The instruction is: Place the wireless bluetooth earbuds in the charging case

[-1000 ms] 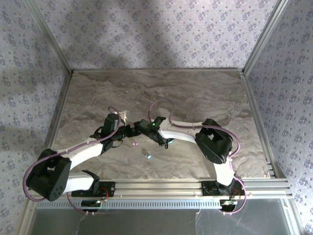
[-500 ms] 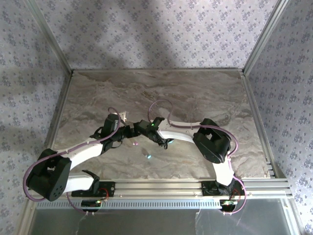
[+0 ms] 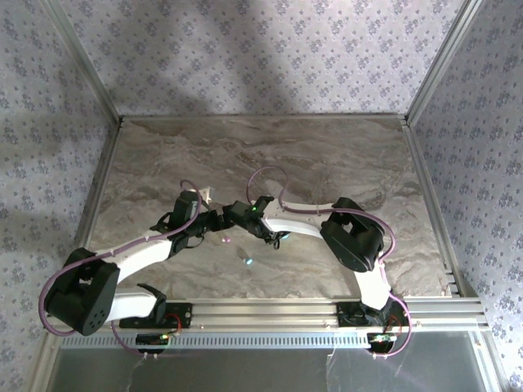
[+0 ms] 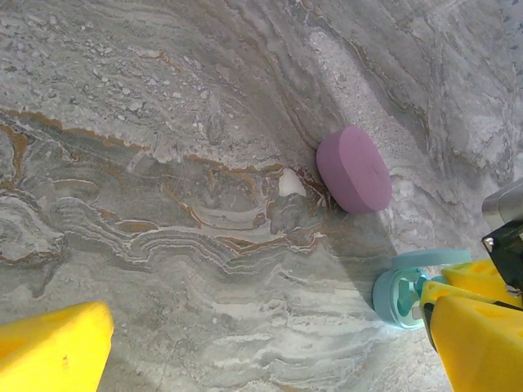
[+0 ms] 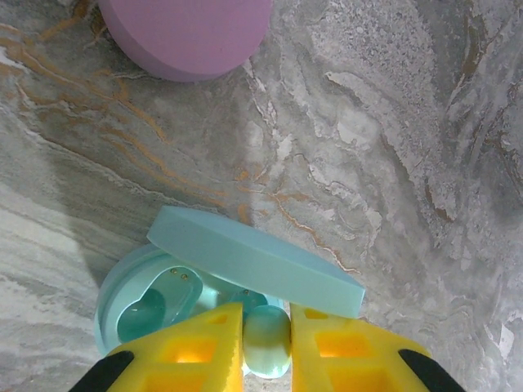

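Note:
My right gripper (image 5: 267, 331) is shut on a pale teal earbud (image 5: 267, 343), held just over the open teal charging case (image 5: 135, 306). The case's lid (image 5: 253, 261) stands raised behind the bud, and the left socket (image 5: 151, 310) sits empty. The same case (image 4: 402, 296) lies low at the right of the left wrist view. My left gripper (image 4: 265, 327) hangs open over bare marble. A shut pink case (image 4: 353, 169) lies beyond, with a small pale marble patch near its left side. Another teal earbud (image 3: 248, 261) lies loose on the table.
Both grippers (image 3: 214, 222) (image 3: 274, 237) meet near the middle of the marble table (image 3: 327, 155). Metal rails (image 3: 425, 188) and patterned walls fence it in. The pink case (image 5: 184, 33) lies just past the teal one.
The right arm's elbow has eased a little to the left. Both grippers and the cases stay where they were.

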### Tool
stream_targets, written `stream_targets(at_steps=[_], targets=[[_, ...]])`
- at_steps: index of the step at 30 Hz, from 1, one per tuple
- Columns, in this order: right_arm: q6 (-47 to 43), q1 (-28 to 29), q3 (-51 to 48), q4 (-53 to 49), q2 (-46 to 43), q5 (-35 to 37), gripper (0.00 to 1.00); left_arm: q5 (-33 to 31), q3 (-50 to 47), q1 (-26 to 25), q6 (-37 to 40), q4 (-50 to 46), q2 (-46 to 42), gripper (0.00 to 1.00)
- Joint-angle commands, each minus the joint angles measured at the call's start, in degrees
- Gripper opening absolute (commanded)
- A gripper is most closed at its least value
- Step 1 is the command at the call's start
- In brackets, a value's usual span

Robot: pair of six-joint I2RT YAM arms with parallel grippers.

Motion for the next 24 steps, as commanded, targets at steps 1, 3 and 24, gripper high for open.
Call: stream_targets(at_steps=[1,3,24], targets=[[1.2,0.8,-0.1,-1.3,3.6,0.7,0.20,5.7,1.7,-0.7,-0.7,7.4,-1.7,1.00],[1.3,0.9,-0.2,-1.4,3.6,0.7,0.20,5.7,1.7,-0.8,-0.7,7.4,-1.7,1.00],[1.2,1.4,-1.2,-0.9,0.6,-0.9,0.28,5.7,1.6,-0.8,-0.8,7.5,-1.5,1.00]])
